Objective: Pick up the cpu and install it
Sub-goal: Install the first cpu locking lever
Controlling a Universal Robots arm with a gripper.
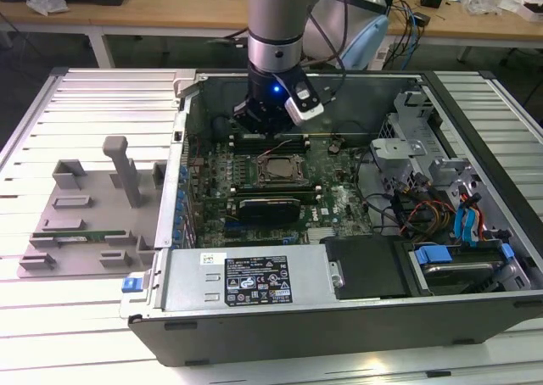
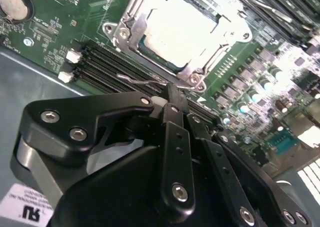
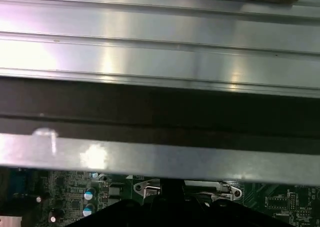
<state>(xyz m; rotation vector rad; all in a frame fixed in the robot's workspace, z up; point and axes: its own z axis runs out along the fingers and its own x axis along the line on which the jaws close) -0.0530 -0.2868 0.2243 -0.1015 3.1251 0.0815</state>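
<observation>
Silvery cpu already lies seated in the socket frame on the motherboard; placement looks done. The gripper, fingers pressed together and holding nothing, hangs just beside the socket's wire lever.

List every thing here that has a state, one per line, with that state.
Silvery square metal-topped cpu: seated in its socket, not held.
Metal socket frame: around the cpu, wire lever sticking out.
Black gripper: shut, empty, beside the socket.
Grey computer case: lying open, side panel off.
Grey plastic parts tray: outside the case, green memory stick in it.
</observation>
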